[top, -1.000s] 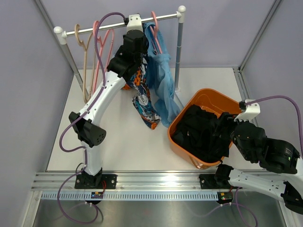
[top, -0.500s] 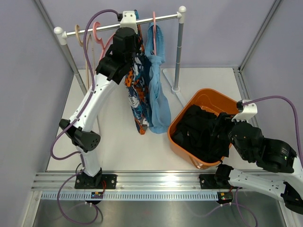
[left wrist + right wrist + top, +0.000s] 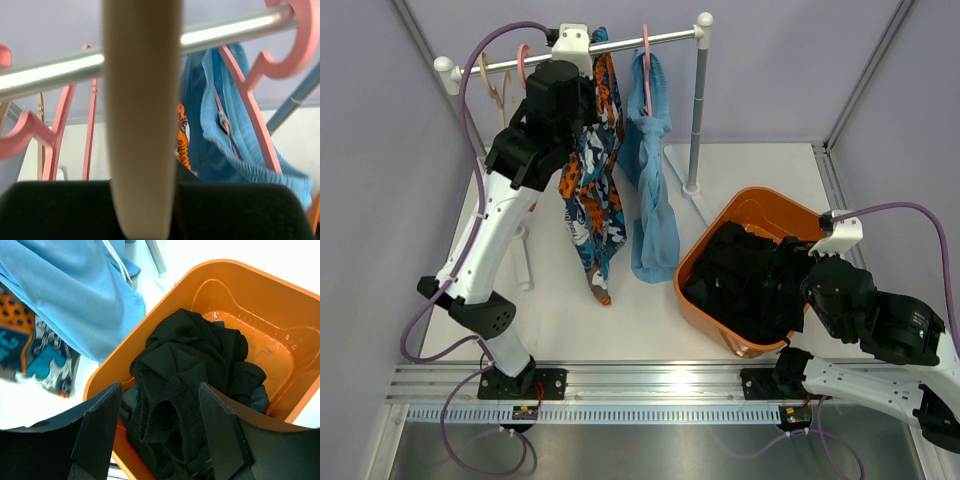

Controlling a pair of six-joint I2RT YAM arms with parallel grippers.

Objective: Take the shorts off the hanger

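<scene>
Your left gripper (image 3: 141, 207) is raised to the metal rail (image 3: 50, 70), and its wrist camera shows a cream hanger (image 3: 140, 100) running straight up the middle of the view. The dark fingers sit flush against that bar on both sides, so the jaws are clamped on the hanger and not on any cloth. The patterned shorts (image 3: 590, 200), orange, blue and white, hang just below and beside this gripper and drape down toward the table. Only an orange scrap of them shows past the bar in the wrist view. You cannot see from here how they sit on the hanger.

Just to their right, the light blue shorts (image 3: 652, 210) hang from a pink hanger (image 3: 250, 115) on the same rail.

Your right gripper (image 3: 160, 435) hovers over the orange basket (image 3: 240, 295) with its jaws spread wide and nothing between them. The black shorts (image 3: 190, 385) lie crumpled in the basket directly beneath the fingers.
</scene>
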